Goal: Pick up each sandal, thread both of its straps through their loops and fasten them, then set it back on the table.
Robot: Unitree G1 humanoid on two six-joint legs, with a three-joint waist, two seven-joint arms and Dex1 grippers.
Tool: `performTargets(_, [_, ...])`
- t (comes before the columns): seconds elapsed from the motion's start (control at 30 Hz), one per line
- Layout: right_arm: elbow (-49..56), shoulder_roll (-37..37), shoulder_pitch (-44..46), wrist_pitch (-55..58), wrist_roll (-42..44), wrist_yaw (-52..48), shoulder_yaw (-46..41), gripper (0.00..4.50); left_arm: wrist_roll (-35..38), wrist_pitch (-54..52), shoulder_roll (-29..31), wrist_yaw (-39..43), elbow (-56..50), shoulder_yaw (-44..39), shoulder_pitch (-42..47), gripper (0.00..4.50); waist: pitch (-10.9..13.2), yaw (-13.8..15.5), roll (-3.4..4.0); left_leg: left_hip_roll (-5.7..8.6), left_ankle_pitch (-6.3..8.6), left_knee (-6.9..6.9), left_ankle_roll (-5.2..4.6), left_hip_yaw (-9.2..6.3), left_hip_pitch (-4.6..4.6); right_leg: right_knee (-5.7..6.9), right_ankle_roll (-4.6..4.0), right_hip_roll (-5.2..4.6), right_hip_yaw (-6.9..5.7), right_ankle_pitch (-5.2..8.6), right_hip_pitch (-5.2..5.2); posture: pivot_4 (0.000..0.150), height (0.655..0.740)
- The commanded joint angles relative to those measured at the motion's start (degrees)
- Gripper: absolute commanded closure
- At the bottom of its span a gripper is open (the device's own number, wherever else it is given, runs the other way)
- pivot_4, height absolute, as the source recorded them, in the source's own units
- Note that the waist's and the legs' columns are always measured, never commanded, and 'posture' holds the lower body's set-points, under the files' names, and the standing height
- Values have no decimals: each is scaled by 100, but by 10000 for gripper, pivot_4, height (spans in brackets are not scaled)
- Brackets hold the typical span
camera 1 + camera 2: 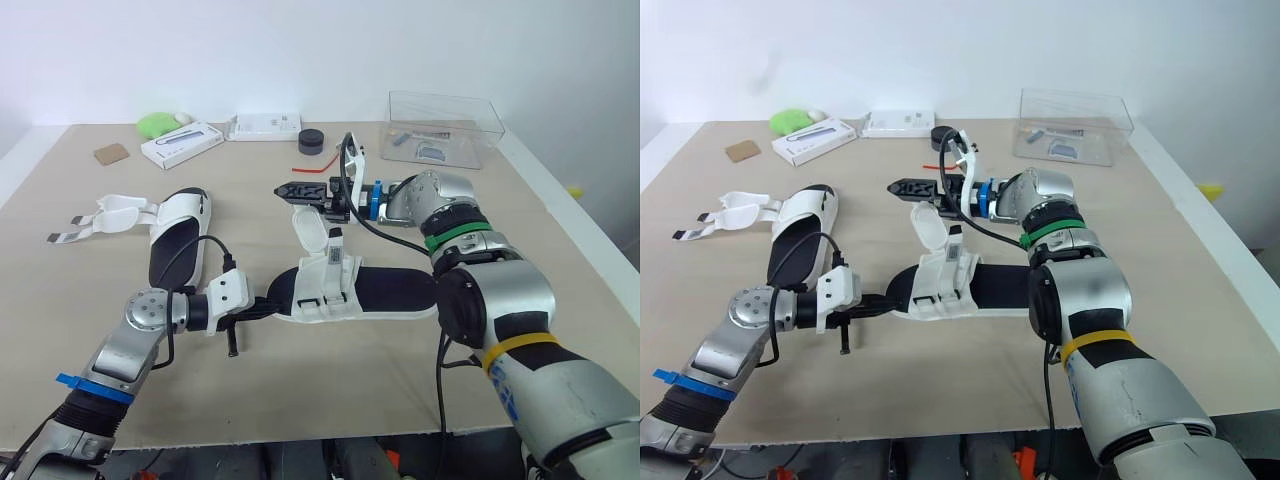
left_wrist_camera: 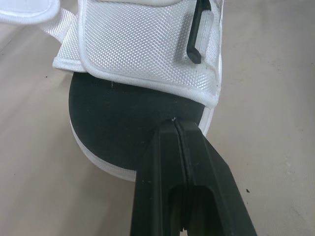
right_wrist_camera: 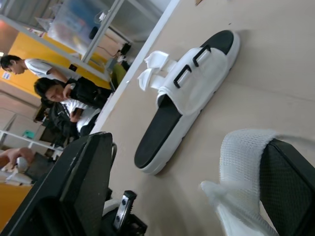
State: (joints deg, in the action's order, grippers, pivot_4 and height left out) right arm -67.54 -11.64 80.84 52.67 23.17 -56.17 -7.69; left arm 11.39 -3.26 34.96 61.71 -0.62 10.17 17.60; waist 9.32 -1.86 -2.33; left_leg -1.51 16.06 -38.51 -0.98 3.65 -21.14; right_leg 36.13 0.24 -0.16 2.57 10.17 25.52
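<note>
Your left jaws are pressed fully together and hold nothing. Their fingertips (image 2: 165, 135) touch the black sole at the 9 o'clock end of the near sandal (image 1: 385, 292). That sandal lies flat on the tabletop (image 1: 330, 385) near its centre, lengthwise from 9 to 3 o'clock.

Your right jaws stand wide open and empty, hovering at 12 o'clock of the sandal's strapped end. One unfastened mesh strap (image 3: 246, 152) rises just beside one of their fingers (image 3: 290, 182); you cannot tell whether they touch.

The second sandal (image 1: 175, 235) lies at 10 o'clock of the first, well apart, its loose straps (image 1: 100, 215) spread toward 9 o'clock.
</note>
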Motion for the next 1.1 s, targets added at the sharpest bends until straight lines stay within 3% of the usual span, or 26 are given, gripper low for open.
performTargets(0.03, [118,-51,251,135,57,-123,-170,2802,-194,-94,7,-2,208,174,-99,45000,0,0,0,0,0,0,0,0,0,0,0,0,0,0,0,1500,7400])
performTargets(0.07, [117,-51,249,139,48,-106,-178,5546,-195,-94,2,-2,211,178,-93,45000,0,0,0,0,0,0,0,0,0,0,0,0,0,0,0,1500,7400])
performTargets(0.1, [115,-56,244,143,41,-104,-181,11174,-195,-96,-2,-3,210,181,-90,45000,0,0,0,1,0,0,0,-1,0,0,0,0,0,0,0,1500,7400])
performTargets(0.13, [114,-62,240,146,40,-104,-185,12639,-192,-99,-4,-1,211,183,-87,45000,0,0,0,1,0,0,0,-1,-1,0,0,0,0,0,0,1500,7400])
performTargets(0.23, [161,-87,198,93,49,-105,-204,26320,-182,-94,-9,13,228,187,-85,45000,0,0,0,3,0,0,0,-1,-1,0,1,0,-1,0,0,1500,7400])
performTargets(0.4, [317,-163,104,-117,32,-208,-198,43836,-175,-91,-5,25,224,194,-120,45000,0,0,0,5,0,0,0,-1,-2,0,1,0,-1,0,0,1500,7400])
performTargets(0.5, [976,-207,-203,-635,-157,-641,143,44590,-172,-98,-4,27,230,190,-111,45000,0,1,0,6,0,0,0,-2,-3,0,2,0,-2,0,0,1500,7400])
performTargets(0.6, [2390,-232,-937,-1516,-440,-1031,731,44590,-174,-88,2,32,260,179,-94,45000,0,2,1,10,0,0,0,-8,-6,-2,10,4,-6,3,0,1500,7400])
performTargets(0.73, [4232,-309,-2156,-3668,-1124,-990,1452,44590,-171,-84,12,45,273,171,-85,45000,1,2,3,12,4,0,7,-9,-7,2,18,-3,-7,7,2,1500,7400])
performTargets(0.8, [4669,-454,-2642,-5563,-1706,-909,1808,44590,-173,-78,2,51,294,180,-68,45000,1,3,3,12,5,0,8,-10,-6,1,19,-7,-9,8,1,1500,7400])
performTargets(0.9, [4759,-893,-3036,-8688,-2484,-1082,2385,44590,-165,-75,-21,64,340,191,-19,45000,1,6,3,17,4,-1,9,-7,-3,2,39,-7,-14,19,1,1500,7400])
performTargets(1.0, [4285,-1213,-2925,-10528,-3102,-840,2739,44590,-167,-62,-32,82,395,194,24,45000,2,-2,3,23,3,-1,10,10,5,2,48,-6,-7,16,-1,1500,7400])
performTargets(1.1, [3703,-1408,-2664,-11672,-3847,-350,2924,44590,-170,-49,-58,108,452,205,79,45000,2,-5,2,23,1,-3,8,23,20,1,48,-8,1,14,-10,1500,7400])
